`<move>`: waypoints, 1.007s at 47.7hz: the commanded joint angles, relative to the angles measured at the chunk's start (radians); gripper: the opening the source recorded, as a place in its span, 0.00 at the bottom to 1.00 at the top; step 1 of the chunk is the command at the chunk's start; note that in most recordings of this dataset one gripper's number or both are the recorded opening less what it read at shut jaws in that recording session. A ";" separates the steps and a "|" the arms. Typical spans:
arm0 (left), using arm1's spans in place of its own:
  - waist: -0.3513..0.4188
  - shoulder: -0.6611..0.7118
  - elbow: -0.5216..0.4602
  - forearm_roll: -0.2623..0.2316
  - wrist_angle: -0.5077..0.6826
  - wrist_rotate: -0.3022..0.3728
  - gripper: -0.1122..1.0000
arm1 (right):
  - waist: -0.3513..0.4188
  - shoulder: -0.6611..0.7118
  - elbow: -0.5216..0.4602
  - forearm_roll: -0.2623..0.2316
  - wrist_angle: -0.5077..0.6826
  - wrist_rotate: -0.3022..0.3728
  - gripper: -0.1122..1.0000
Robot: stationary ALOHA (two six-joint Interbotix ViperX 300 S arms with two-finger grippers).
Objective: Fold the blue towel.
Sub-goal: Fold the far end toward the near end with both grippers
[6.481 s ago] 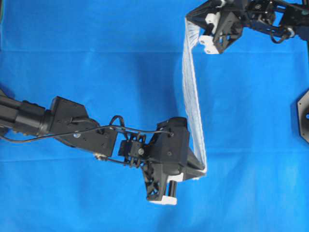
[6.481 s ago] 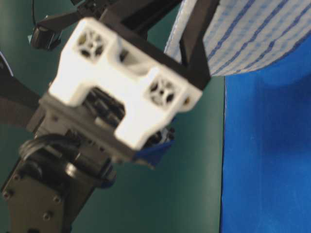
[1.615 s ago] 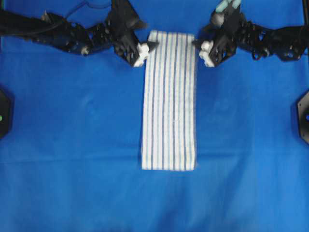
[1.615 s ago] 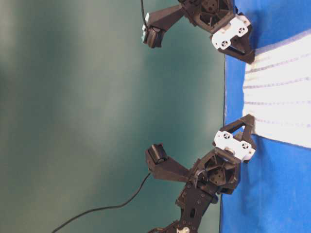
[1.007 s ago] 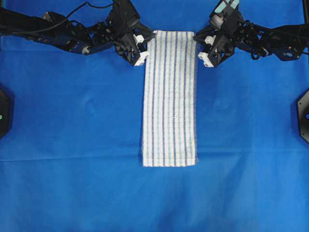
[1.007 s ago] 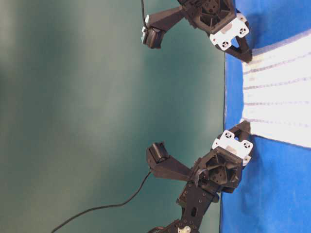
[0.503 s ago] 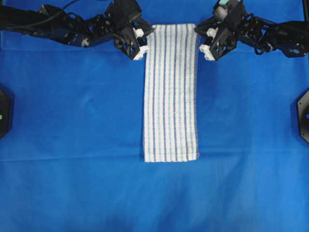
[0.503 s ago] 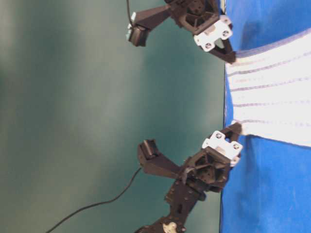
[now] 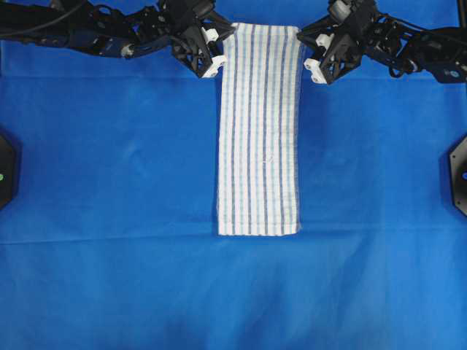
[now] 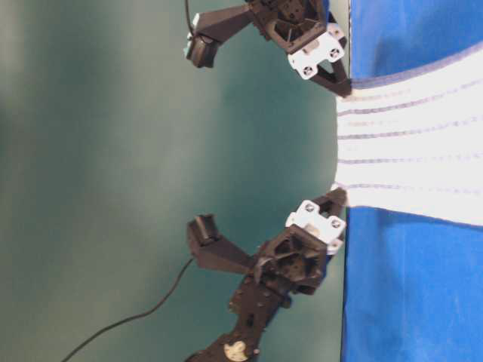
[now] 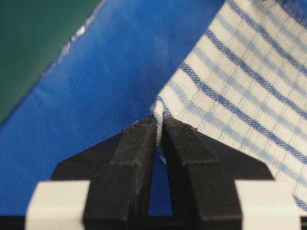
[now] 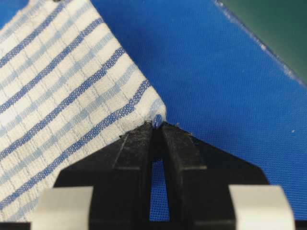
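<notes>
The blue towel (image 9: 259,131), white with thin blue stripes, lies as a long narrow strip down the middle of the table. Its far end is held up at both corners. My left gripper (image 9: 228,35) is shut on the far left corner. In the left wrist view the towel (image 11: 240,86) has its corner pinched in the left gripper (image 11: 159,120). My right gripper (image 9: 300,38) is shut on the far right corner. The right wrist view has the towel (image 12: 62,96) with its corner tip in the right gripper (image 12: 157,123). At table level the towel (image 10: 407,158) hangs taut, its held edge past the table's rim.
A plain blue table covering (image 9: 109,219) spreads under everything. Black mounts sit at the left edge (image 9: 6,179) and the right edge (image 9: 458,175). Both arms reach in along the table's far edge, with a green wall (image 10: 113,151) behind.
Both grippers have moved toward the far edge, dragging the towel with them. Its near end has slid up the table a little. Both grips stay shut.
</notes>
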 commanded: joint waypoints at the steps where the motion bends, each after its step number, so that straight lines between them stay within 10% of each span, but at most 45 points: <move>1: -0.011 -0.061 0.002 0.000 0.006 0.002 0.13 | 0.014 -0.055 0.005 0.003 0.000 0.003 0.17; 48: -0.486 -0.268 0.213 0.000 0.041 -0.025 0.13 | 0.543 -0.313 0.175 0.132 0.132 0.008 0.17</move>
